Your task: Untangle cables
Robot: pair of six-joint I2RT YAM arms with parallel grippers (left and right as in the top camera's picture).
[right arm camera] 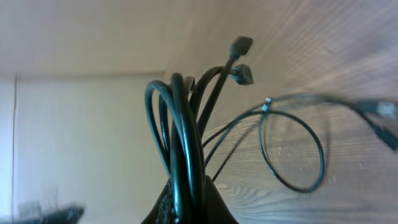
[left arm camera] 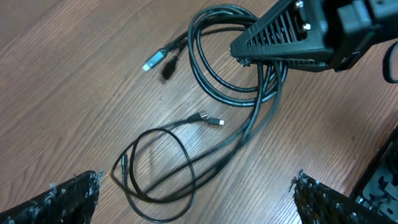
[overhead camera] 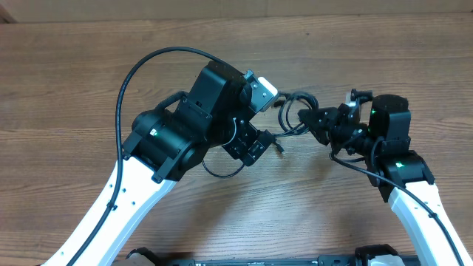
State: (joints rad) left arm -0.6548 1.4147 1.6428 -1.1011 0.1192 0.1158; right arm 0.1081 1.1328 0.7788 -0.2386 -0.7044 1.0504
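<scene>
Black cables (right arm camera: 186, 143): we've got our right gripper (left arm camera: 244, 56) clamped tight on the coiled bunch. Our left gripper (left arm camera: 196, 198) hangs wide open high above their loose loop.

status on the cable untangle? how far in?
Done: nothing looks separated yet. In hand: the right gripper is shut on the thick cable coil. The left gripper is open above the thin cable loop on the table, holding nothing. Left: the thin loop's strands run up into the coil, so the two need pulling apart and laying out separately.
</scene>
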